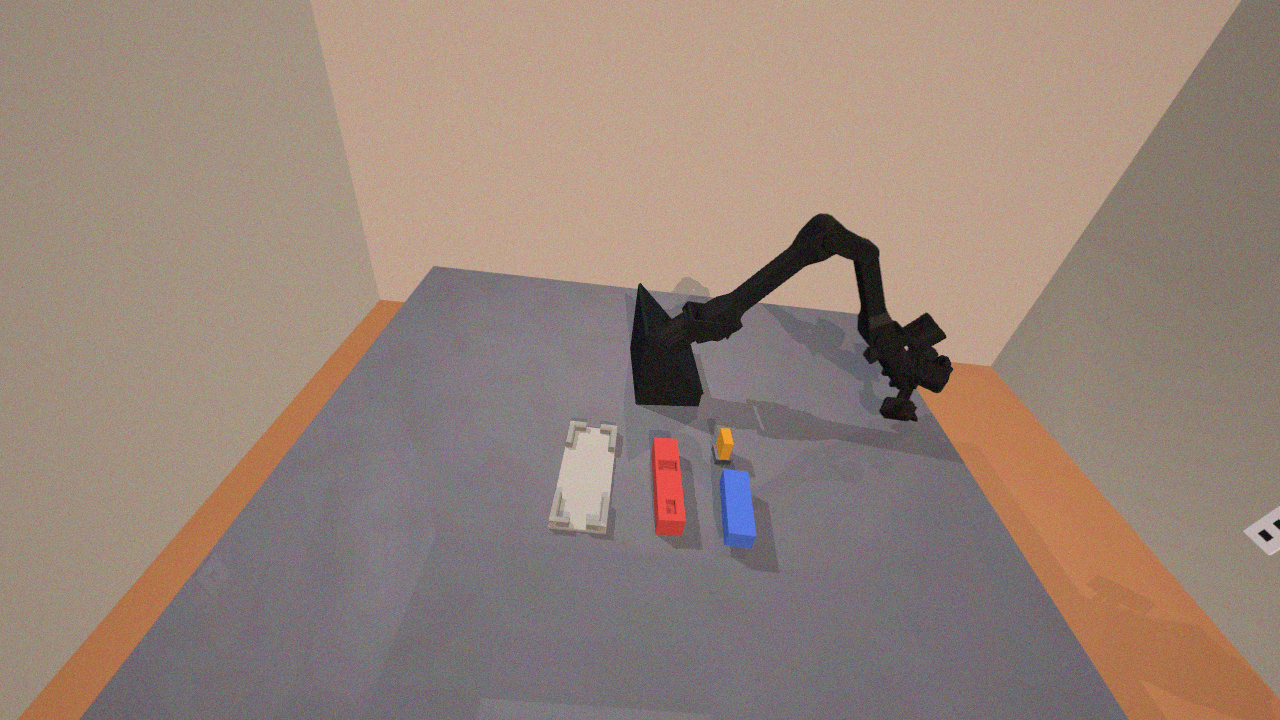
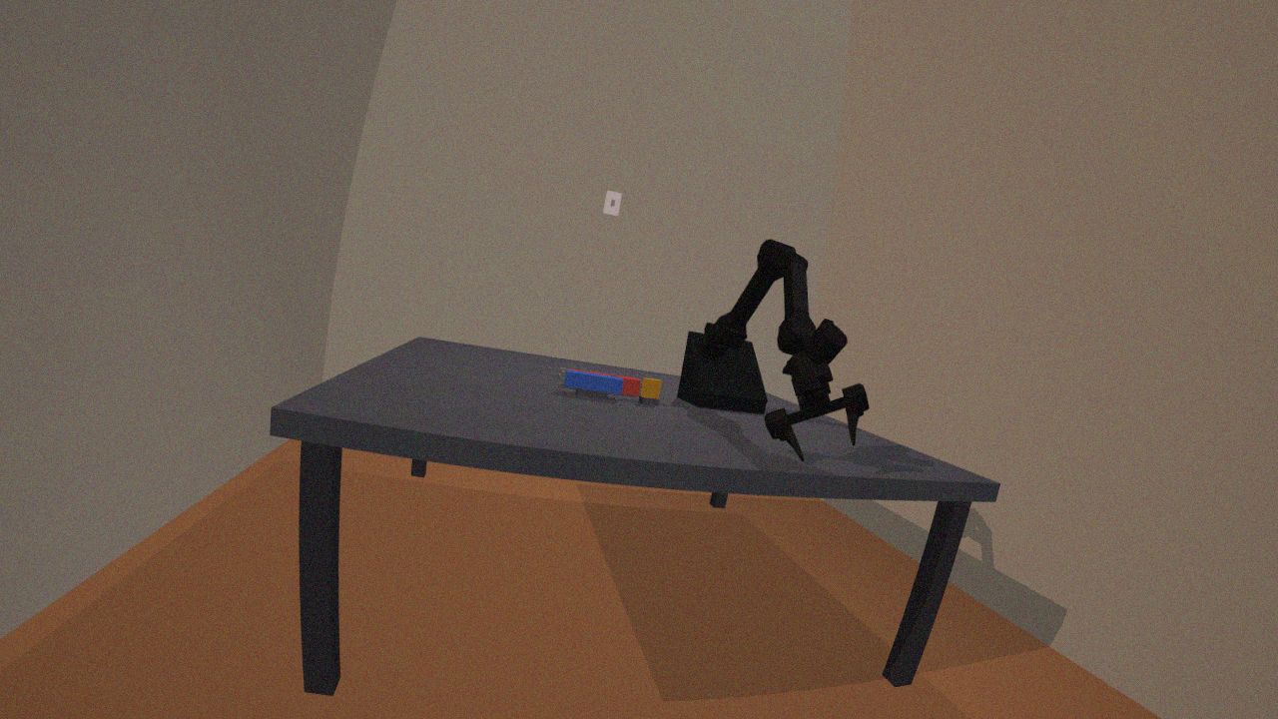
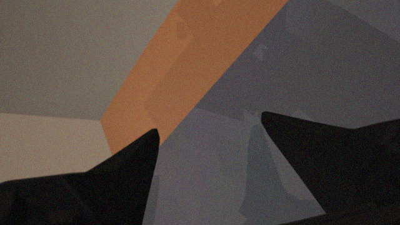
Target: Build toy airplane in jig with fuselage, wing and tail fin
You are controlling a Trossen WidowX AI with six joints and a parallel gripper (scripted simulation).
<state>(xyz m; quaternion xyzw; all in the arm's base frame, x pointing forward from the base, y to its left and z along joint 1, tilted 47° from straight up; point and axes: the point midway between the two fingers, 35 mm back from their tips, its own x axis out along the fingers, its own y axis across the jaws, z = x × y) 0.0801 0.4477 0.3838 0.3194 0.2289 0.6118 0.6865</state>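
Note:
The white cradle [image 1: 586,470] lies at the left of the parts in the top view and holds nothing. The red fuselage [image 1: 668,488] [image 2: 630,385] lies to its right, with two sockets on top, both empty. The blue wing [image 1: 736,503] [image 2: 593,382] lies right of the fuselage. The small orange tail fin [image 1: 725,444] [image 2: 651,387] stands just behind the wing. The tabs of wing and fin cannot be made out. My gripper [image 2: 827,451] [image 3: 210,125] is open and empty, in the air near the table's right edge in the top view, well away from all parts.
The arm's black base [image 1: 666,376] [image 2: 722,375] stands on the grey table [image 1: 402,501] [image 2: 500,419] behind the parts. The arm reaches from it to the right in the top view. The table's edge and the orange floor [image 1: 1074,501] [image 3: 200,62] lie near the gripper.

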